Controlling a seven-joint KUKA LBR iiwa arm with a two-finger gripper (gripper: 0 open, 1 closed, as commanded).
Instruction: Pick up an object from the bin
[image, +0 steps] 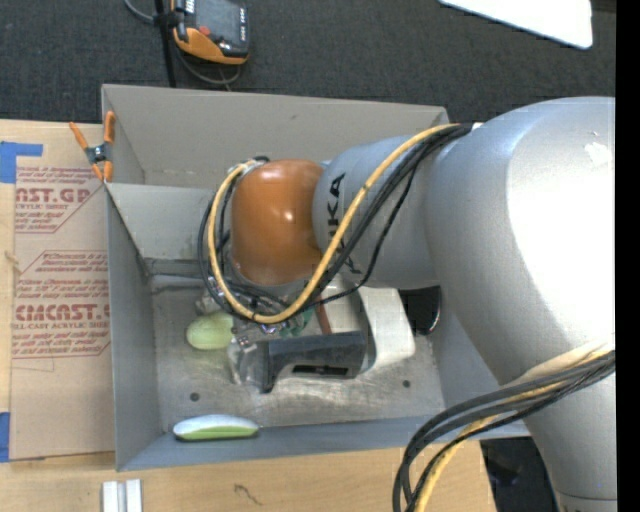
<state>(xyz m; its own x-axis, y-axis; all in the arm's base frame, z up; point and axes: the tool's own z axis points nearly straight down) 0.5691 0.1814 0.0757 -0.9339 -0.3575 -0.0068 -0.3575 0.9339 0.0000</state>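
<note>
Contents of grey metal bin (128, 330), listed near to far.

1. Flat oval piece (215, 430), white with a pale green band. It lies along the foot of the near wall, left of centre, well apart from everything else.

2. Dark grey block (312, 358), long and boxy with a slot in its side. It lies flat on the bin floor at mid-depth, with its left end right at the tool.

3. Tool (243, 358), metal, down at floor level under the wrist. It stands between the left end of the dark grey block and item 4. Whether it is released or clenched cannot be told, and nothing can be seen grasped in it.

4. Pale green lump (207, 333), rounded, on the floor just left of the tool. Whether the two touch cannot be told.

5. White box (388, 322), just behind and right of the dark grey block, partly under the arm.

6. Orange cover (272, 222), dome-shaped, on the wrist above the tool, looped by yellow and black cables (222, 262).

7. Arm (500, 240), silver-grey, reaching in from the right over the bin's far right part.
</note>
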